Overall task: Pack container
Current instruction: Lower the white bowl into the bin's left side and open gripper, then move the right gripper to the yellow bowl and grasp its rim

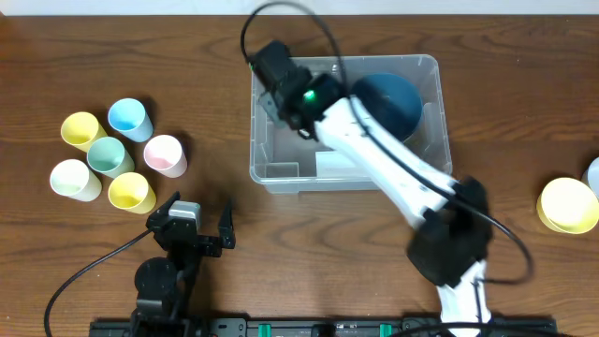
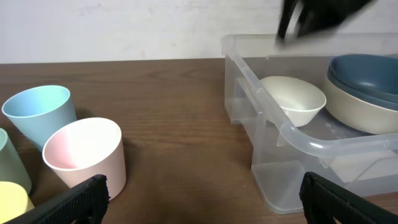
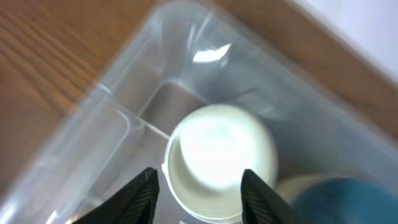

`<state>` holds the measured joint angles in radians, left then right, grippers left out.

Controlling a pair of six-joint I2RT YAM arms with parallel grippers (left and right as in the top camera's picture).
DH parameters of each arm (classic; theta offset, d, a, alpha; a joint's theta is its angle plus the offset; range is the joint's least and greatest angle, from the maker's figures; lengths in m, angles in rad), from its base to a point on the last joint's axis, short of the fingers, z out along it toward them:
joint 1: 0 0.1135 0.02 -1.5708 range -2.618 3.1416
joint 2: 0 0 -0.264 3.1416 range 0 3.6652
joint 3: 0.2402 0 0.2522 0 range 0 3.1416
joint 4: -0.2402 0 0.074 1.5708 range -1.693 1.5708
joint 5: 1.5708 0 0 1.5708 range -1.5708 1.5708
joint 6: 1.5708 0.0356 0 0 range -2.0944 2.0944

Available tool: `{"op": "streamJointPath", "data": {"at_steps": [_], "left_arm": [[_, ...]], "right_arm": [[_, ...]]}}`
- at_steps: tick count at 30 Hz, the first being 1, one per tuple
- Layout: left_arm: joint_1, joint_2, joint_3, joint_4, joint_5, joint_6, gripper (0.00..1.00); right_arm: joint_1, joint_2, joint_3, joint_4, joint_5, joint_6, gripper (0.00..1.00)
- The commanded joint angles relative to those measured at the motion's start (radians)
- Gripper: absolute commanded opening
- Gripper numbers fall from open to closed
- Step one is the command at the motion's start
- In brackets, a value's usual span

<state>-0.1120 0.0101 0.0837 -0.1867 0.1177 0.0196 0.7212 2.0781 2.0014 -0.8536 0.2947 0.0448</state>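
Right jaws gape above bowl [image 3: 217, 155] in container [image 3: 93, 99] corner.

I work over a dark brown wood-grain table [image 1: 94, 56]. Beyond its far edge stands a plain off-white wall [image 2: 124, 28], evenly lit.

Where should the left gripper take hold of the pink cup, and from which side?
Take the pink cup across its wall, just under the rim, coming in level from the near side, where the open left gripper faces it. It stands upright and narrows downward, so a high hold should slip less. The blue cup and others crowd its far and outer sides.
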Motion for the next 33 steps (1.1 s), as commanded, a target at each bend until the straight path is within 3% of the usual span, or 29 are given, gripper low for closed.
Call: {"op": "streamJointPath", "data": {"at_steps": [1,7,12,15,24,33], "left_arm": [[0.004,-0.006,-0.016,-0.032,0.013,0.002,0.98],[0.004,-0.006,-0.016,-0.032,0.013,0.002,0.98],[0.004,-0.006,-0.016,-0.032,0.013,0.002,0.98],[0.004,-0.006,-0.016,-0.032,0.013,0.002,0.98],[0.004,-0.006,-0.016,-0.032,0.013,0.002,0.98],[0.004,-0.006,-0.016,-0.032,0.013,0.002,0.98]], "right_arm": [[-0.026,-0.158,0.08,-0.061,0.059,0.019,0.52],[-0.212,-0.29,0.08,-0.299,0.112,0.23,0.57],[-0.465,-0.297,0.075,-0.56,0.079,0.505,0.57],[-0.621,-0.292,0.039,-0.63,0.022,0.575,0.55],[-0.972,-0.292,-0.293,-0.513,-0.074,0.579,0.5],[-1.163,-0.292,-0.521,-0.362,-0.142,0.506,0.47]]}}
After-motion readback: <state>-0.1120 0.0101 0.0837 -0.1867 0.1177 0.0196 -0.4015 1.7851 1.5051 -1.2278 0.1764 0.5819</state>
